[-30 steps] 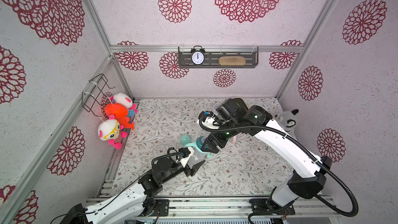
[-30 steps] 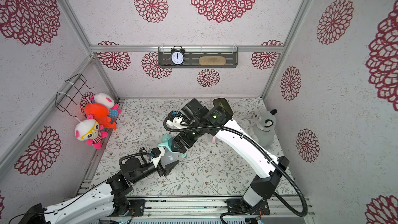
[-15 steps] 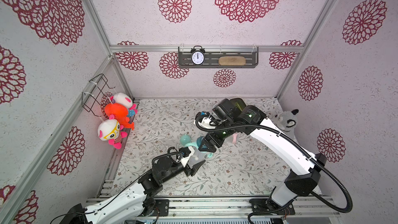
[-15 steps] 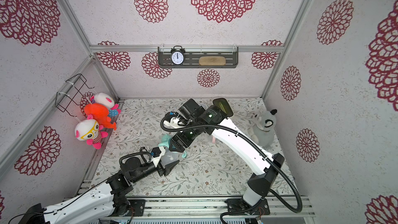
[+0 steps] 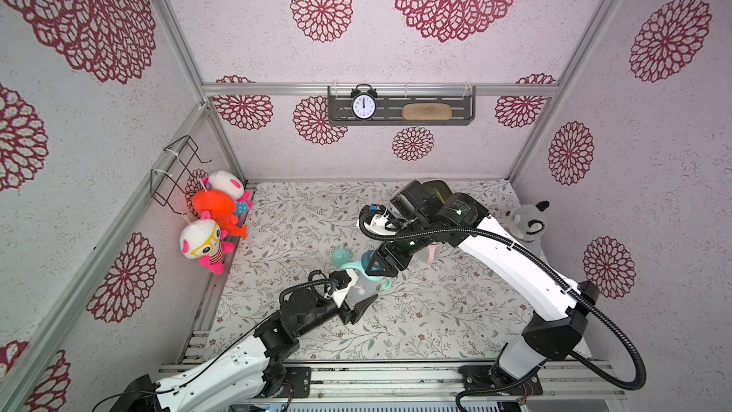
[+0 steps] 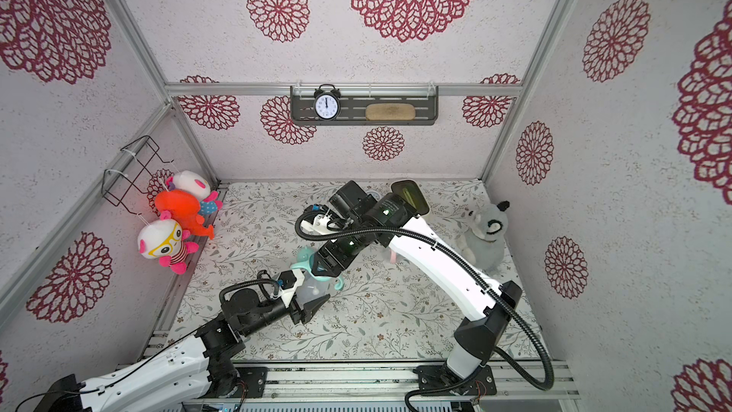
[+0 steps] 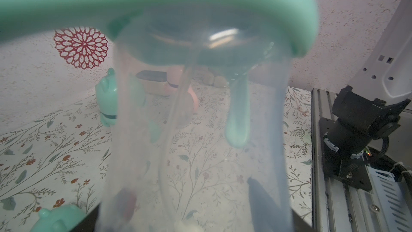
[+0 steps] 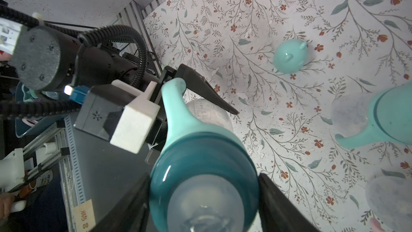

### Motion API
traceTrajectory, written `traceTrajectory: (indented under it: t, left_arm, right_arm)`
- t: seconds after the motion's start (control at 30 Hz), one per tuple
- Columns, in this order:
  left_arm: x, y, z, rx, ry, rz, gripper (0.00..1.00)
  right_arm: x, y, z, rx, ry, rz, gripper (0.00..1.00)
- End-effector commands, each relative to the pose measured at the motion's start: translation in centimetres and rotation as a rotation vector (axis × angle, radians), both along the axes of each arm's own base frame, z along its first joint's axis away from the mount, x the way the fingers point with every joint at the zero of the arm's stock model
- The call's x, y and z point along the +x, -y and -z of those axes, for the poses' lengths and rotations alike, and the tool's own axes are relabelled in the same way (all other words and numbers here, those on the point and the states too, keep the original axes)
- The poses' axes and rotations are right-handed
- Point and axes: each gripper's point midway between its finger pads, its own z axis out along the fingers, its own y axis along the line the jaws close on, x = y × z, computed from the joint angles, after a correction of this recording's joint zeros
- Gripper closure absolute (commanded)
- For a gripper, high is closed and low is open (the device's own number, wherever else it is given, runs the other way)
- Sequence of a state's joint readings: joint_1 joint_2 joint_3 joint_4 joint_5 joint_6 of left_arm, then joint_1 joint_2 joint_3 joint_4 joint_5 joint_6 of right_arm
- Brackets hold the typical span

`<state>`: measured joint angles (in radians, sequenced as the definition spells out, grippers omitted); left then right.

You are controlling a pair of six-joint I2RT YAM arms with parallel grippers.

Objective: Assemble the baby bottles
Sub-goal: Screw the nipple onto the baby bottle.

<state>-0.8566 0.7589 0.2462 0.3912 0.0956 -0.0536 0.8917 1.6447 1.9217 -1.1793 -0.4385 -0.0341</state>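
Observation:
My left gripper [image 5: 358, 291] is shut on the clear body of a baby bottle [image 5: 366, 285] with a mint two-handled ring [image 7: 156, 3], holding it above the floral mat in both top views. My right gripper [image 8: 204, 175] reaches down onto its top. Its jaws press both sides of the teal nipple collar [image 8: 200, 152]. A mint eared cap [image 8: 290, 56] lies on the mat just behind. A second mint-ringed bottle [image 8: 379, 117] lies farther off. A pink bottle [image 5: 431, 253] is mostly hidden under my right arm.
Plush toys [image 5: 214, 223] hang on the left wall under a wire basket [image 5: 178, 168]. A grey plush animal [image 5: 527, 223] sits at the right wall. A shelf with a clock [image 5: 363, 107] is on the back wall. Metal rails [image 5: 356, 374] run along the front.
My right gripper has come down and to the left onto the held bottle's top, and its jaws have narrowed around the teal collar. The left arm has stayed still.

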Motion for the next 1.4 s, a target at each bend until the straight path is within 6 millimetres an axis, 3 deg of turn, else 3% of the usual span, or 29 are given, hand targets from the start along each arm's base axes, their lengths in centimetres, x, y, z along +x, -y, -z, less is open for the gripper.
traceTrajectory:
  t: [0.0,0.07,0.17,0.3,0.53,0.6,0.77,0.9,1.0,1.1,1.2,1.37]
  left_arm:
    - [1.1,-0.3,-2.7,-0.049,0.05,-0.056,1.0]
    - [2.0,-1.0,-2.6,-0.04,0.056,-0.124,1.0]
    - [2.8,-1.6,-2.4,-0.027,0.073,-0.179,1.0]
    - [3.3,-1.9,-2.3,-0.007,0.092,-0.221,1.0]
    - [4.0,-1.3,-1.4,0.054,0.075,-0.245,1.0]
    - [4.1,-1.1,-1.1,0.065,0.067,-0.248,1.0]
    - [4.1,-1.0,-0.5,0.069,0.052,-0.248,1.0]
    - [3.3,-0.9,-0.4,0.068,0.058,-0.206,1.0]
    - [2.0,-0.3,-0.6,0.057,0.05,-0.123,1.0]
    - [1.0,-0.1,-1.0,0.024,0.036,-0.063,1.0]
    - [-0.1,0.1,-1.4,-0.005,0.013,-0.009,1.0]
    - [-1.3,0.3,-1.7,-0.029,-0.027,0.058,1.0]
  right_arm:
    - [-0.5,-0.5,-0.4,0.026,-0.024,-0.003,0.4]
    - [-0.1,-1.0,-0.9,0.059,-0.062,0.06,0.47]
    - [0.2,-2.2,-1.6,0.116,-0.196,0.205,0.65]
    - [1.2,-2.6,-1.3,0.114,-0.354,0.444,0.84]
    - [3.0,-1.0,0.5,-0.056,-0.447,0.772,0.85]
    - [3.2,-0.8,0.7,-0.067,-0.467,0.823,0.78]
    - [3.2,-1.2,-0.2,-0.024,-0.414,0.782,0.31]
    - [3.1,-0.6,-2.4,0.008,-0.217,0.638,0.01]
    - [3.2,0.3,-4.3,0.05,-0.038,0.503,0.01]
    - [1.8,0.2,-5.9,0.139,0.063,0.322,0.03]
    - [0.9,1.2,-6.2,0.173,0.15,0.188,0.08]
    - [-0.2,2.5,-5.7,0.185,0.097,0.049,0.11]
